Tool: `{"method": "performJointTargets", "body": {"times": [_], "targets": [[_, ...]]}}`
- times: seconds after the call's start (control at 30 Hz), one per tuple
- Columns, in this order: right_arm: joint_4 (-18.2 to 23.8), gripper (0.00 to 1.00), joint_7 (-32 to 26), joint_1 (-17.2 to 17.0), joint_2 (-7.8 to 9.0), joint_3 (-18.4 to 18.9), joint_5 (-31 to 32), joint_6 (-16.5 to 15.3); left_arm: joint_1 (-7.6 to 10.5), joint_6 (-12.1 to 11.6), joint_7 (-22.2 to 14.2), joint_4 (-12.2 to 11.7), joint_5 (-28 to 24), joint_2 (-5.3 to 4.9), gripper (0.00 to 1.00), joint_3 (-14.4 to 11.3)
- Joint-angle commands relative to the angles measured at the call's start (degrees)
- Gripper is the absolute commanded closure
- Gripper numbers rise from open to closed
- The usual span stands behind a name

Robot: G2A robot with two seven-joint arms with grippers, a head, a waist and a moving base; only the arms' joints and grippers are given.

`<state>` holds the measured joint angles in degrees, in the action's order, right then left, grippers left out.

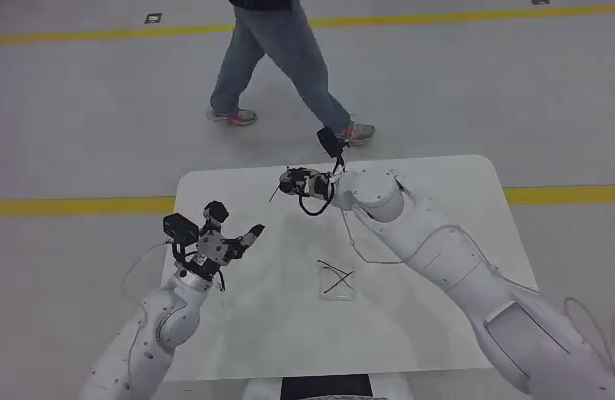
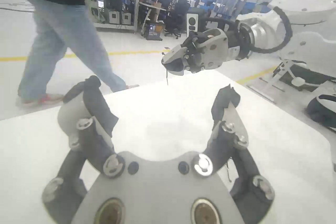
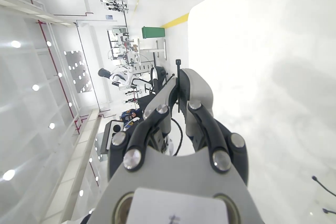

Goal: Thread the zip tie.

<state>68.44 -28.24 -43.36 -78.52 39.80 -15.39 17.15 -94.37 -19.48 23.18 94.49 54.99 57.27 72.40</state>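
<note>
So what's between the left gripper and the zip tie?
Only bare table, by the left wrist view; the zip tie hangs from the right gripper, beyond the left gripper.

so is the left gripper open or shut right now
Open. The left gripper has its two fingers spread wide apart, with bare table showing between them and nothing held.

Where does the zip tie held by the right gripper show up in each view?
Top view: the zip tie is a thin black line sticking out of the right gripper, near the table's far edge.
Left wrist view: it hangs down from that gripper's shut tips, above the table.
Right wrist view: it is clamped between the fingers, its head poking past the tips.
Shared landmark: the white table.
</note>
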Motion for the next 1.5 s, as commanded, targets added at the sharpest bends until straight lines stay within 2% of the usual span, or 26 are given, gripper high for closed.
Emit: {"method": "performJointTargets", "body": {"times": [0.0, 0.07, 0.13, 0.3, 0.57, 0.73, 0.8, 0.87, 0.93, 1.03, 1.13, 1.47], "targets": [[0.0, 1.00, 0.0, 0.0, 0.00, 0.0, 0.0, 0.0, 0.03, 0.0, -0.1, 0.0, -0.1, 0.02, 0.00, -0.1], [1.4, 1.00, 0.7, -1.1, -0.13, 0.0, 0.1, -0.7, 0.19, 0.2, -0.6, 0.0, -2.1, 0.28, 0.00, -0.6], [2.0, 1.00, 0.9, -1.5, -0.28, -0.1, 0.3, -0.4, 0.61, 0.2, -0.9, 0.0, -1.8, 0.42, 0.00, -1.1], [3.3, 1.00, 1.1, -2.4, -0.72, 0.4, -0.2, 0.5, 1.97, 0.6, -0.7, -1.9, -2.1, 0.99, 0.00, -2.7], [3.7, 1.00, 1.6, -3.0, -0.70, 0.3, 0.5, 0.2, 2.19, 1.0, -1.3, -1.8, -2.3, 1.09, 0.00, -2.9], [5.4, 1.00, 0.9, -4.0, -0.67, 0.4, 2.8, 1.5, 2.60, 0.9, -1.9, -1.7, -2.8, 1.36, 0.00, -3.2], [5.8, 1.00, 0.7, -4.3, -0.71, 0.4, 3.4, 1.8, 2.78, 1.0, -1.9, -1.8, -2.7, 1.46, 0.22, -3.4], [6.2, 1.00, 0.4, -4.5, -0.76, 0.5, 3.8, 1.9, 2.94, 1.1, -2.0, -1.9, -2.4, 1.58, 0.53, -3.6], [6.5, 1.00, 0.4, -4.7, -0.78, 0.8, 4.1, 2.0, 3.08, 1.1, -1.9, -2.1, -2.1, 1.66, 0.67, -3.7], [7.1, 1.00, 0.3, -5.1, -0.79, 1.3, 4.7, 2.2, 3.24, 1.0, -1.8, -2.5, -1.7, 1.78, 0.79, -3.9], [7.8, 1.00, 0.1, -5.7, -0.75, 1.9, 5.1, 2.3, 3.28, 0.8, -1.9, -2.8, -1.5, 1.87, 0.87, -3.9], [9.4, 1.00, -2.1, -7.1, -0.74, 2.7, 6.9, 1.4, 2.66, 0.5, -1.7, -2.9, -0.7, 2.11, 0.93, -4.0]]}}
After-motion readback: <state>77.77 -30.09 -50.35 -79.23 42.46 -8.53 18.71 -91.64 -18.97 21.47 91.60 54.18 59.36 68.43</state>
